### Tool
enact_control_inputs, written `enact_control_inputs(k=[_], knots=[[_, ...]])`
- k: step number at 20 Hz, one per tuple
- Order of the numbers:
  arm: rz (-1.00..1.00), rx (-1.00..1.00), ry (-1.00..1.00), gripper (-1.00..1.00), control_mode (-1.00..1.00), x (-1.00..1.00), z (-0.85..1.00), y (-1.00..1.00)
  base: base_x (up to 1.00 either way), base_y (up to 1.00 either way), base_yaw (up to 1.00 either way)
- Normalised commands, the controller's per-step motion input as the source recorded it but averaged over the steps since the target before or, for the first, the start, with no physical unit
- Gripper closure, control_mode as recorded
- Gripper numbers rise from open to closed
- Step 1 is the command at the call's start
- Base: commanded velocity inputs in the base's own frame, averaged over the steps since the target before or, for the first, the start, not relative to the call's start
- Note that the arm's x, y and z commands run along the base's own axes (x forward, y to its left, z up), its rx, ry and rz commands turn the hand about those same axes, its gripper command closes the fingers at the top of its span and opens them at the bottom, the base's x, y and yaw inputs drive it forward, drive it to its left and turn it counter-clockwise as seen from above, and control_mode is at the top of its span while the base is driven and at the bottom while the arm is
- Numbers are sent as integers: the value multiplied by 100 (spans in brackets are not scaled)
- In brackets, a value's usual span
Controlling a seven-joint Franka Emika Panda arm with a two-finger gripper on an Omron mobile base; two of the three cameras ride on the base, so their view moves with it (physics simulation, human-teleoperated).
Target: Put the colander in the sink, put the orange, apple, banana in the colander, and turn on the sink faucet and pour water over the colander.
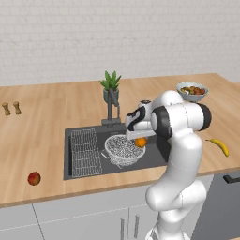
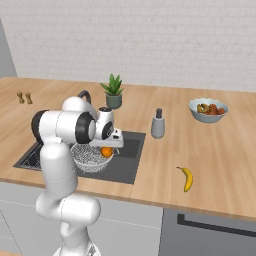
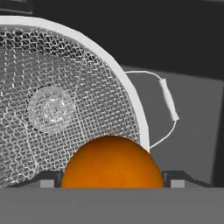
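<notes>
**Orange held over the colander rim, two fruits left on the surface**

The end effector [image 1: 139, 138] hangs above the sink [image 1: 89, 132], and its fingers [image 3: 48, 178] are clamped on the orange [image 3: 112, 162], one on each side of it. The orange is over the right rim of the colander [image 1: 123, 149], which sits in the sink beside a flat wire rack [image 1: 85, 152]. I judge the orange to be firm, light and smooth; being round, it can roll, so a hold across its middle is the safest, and it will settle to the lowest point of the mesh. The mesh bowl looks light and springy, so a dropped fruit may tip it a little.

The apple [image 1: 33, 178] lies on the surface, well to the left of the sink, and the banana [image 2: 187, 178] lies well to the right. The banana is soft and bruises easily; it is best taken across its middle. The sink faucet [image 1: 111, 107] stands just behind the colander with a potted plant [image 2: 113, 90] near it, and a soap dispenser [image 2: 158, 124] stands at the right of the sink. These could hinder a reach to the faucet.
</notes>
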Motion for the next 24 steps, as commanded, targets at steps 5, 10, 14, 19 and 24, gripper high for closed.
enact_control_inputs(k=[5, 10, 14, 19, 24], knots=[[1, 0, -1, 100, -100, 9, -7, 13, 0, 0, 0], [1, 0, 0, -100, -100, 1, -2, 15, 0, 0, 0], [0, 0, 0, -100, -100, 1, -1, 13, 0, 0, 0], [0, 0, -1, -100, -100, -3, 1, 0, 0, 0, 0], [0, 0, -9, -100, -100, -39, 26, -6, 0, 0, 0]])
